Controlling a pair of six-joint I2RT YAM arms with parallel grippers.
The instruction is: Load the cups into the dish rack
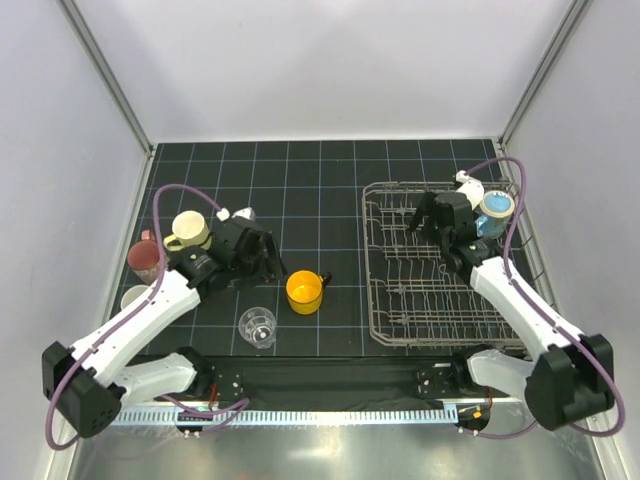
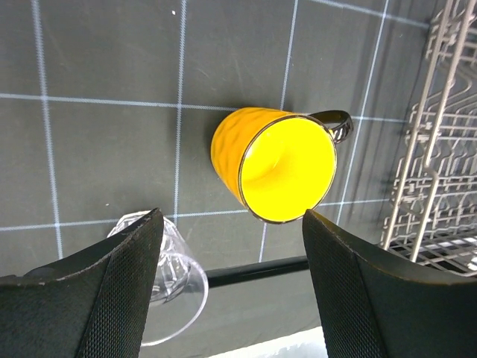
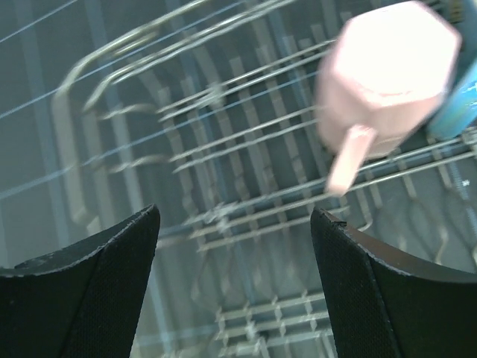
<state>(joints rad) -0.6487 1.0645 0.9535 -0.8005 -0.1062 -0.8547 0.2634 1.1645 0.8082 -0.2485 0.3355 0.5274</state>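
My left gripper (image 1: 268, 258) is open and empty, just left of the orange-yellow mug (image 1: 304, 291). In the left wrist view the mug (image 2: 283, 164) lies beyond the open fingertips (image 2: 130, 268), and the clear glass tumbler (image 2: 175, 287) sits behind the left finger. The tumbler (image 1: 257, 327) stands near the front edge. A pale yellow mug (image 1: 190, 231) and a maroon mug (image 1: 145, 258) sit at the left. My right gripper (image 1: 422, 215) is open and empty over the dish rack (image 1: 395, 300). A pink mug (image 3: 387, 74) sits upside down in the rack beside a blue cup (image 1: 495, 208).
Another pale cup (image 1: 133, 298) sits by the left edge of the black gridded mat. The rack's edge shows in the left wrist view (image 2: 432, 149). A black bar (image 2: 253, 270) runs along the mat's near edge. Grey walls enclose the table.
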